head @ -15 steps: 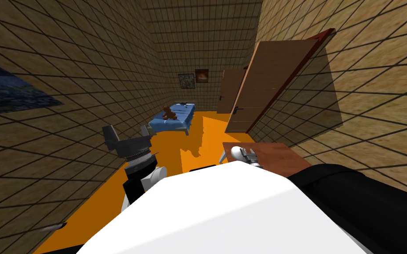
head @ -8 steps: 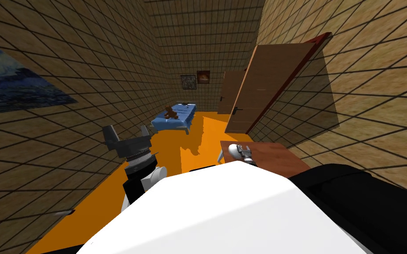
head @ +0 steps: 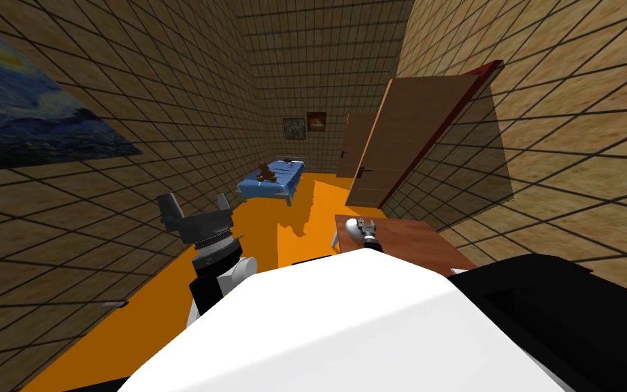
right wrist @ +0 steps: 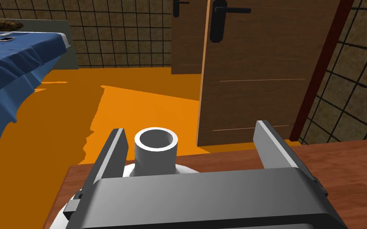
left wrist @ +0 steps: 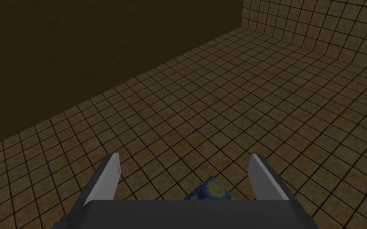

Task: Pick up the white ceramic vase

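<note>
Currently the open, empty right hand (right wrist: 190, 133) straddles the white round-bodied vase (right wrist: 156, 149) on the brown wooden table (right wrist: 358, 175); grasp and lift remain.

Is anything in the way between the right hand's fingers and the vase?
No. In the right wrist view the white vase stands neck-up between the open fingers of the right hand, close beside one, with a bare gap to the other.

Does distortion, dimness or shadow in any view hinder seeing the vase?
Head view: wide lens splays the walls, vase small on the table. Right wrist view: evenly lit, vase neck plain inside the open right gripper. Left wrist view: dim throughout, left gripper open.
</note>
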Available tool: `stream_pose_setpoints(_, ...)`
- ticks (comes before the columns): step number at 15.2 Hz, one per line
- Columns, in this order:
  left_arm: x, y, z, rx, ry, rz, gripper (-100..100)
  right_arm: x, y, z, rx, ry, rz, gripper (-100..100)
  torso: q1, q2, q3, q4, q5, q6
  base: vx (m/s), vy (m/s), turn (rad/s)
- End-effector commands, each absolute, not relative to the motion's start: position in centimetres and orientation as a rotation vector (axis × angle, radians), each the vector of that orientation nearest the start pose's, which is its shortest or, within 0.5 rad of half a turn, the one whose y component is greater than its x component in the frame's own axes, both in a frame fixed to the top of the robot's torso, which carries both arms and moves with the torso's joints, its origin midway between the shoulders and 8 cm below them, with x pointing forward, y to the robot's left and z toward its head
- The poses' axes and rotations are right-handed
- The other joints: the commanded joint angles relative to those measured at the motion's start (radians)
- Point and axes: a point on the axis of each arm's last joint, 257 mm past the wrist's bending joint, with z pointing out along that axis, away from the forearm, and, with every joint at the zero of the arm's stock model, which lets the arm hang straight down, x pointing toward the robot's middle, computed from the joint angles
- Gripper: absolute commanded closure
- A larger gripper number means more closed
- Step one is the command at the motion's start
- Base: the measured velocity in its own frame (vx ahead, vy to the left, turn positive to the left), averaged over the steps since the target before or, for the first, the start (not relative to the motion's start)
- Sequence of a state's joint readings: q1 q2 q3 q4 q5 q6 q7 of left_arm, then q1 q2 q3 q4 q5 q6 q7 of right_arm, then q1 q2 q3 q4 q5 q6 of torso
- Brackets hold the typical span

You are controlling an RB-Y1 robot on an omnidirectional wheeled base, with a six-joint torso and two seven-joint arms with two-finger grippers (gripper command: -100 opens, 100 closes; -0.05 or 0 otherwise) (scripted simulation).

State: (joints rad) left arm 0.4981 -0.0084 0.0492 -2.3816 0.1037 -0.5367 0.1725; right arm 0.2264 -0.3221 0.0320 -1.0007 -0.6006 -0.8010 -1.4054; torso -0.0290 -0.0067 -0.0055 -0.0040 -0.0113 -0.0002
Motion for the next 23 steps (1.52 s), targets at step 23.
stream_pose_setpoints(23,30.9,30.1,7.6,-0.651,0.398,-1.514,0,52.3,-30.5,-35.7,-2.465,0.499,-2.277,-100,-0.092,0.095,0.004,-0.006,-0.017,-0.006,-0.11,-0.074,0.075)
